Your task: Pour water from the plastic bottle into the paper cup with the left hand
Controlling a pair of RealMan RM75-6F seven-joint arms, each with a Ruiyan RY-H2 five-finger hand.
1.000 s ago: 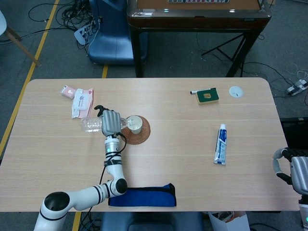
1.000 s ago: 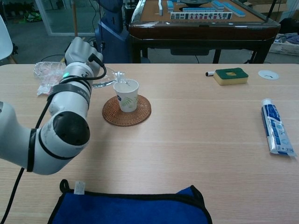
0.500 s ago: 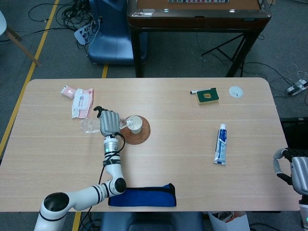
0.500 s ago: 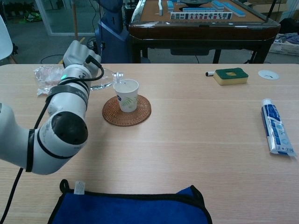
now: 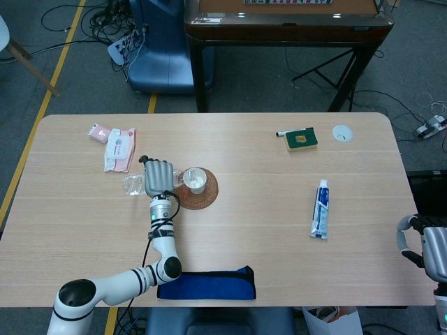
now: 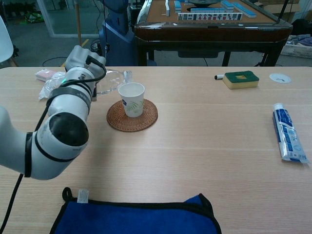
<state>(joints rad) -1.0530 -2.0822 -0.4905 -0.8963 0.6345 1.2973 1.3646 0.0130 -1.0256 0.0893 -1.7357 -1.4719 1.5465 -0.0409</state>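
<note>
Clear plastic fills the left robot hand, whose fingers wrap the plastic bottle; its long axis lies near level, neck pointing right, mouth just beside the rim of the paper cup. The white cup stands upright on a woven coaster; the right robot hand hangs well apart, its state unclear

Beyond the pale wooden table stood a dark brown mahjong table on grey floor crossed by yellow tape line.
</note>
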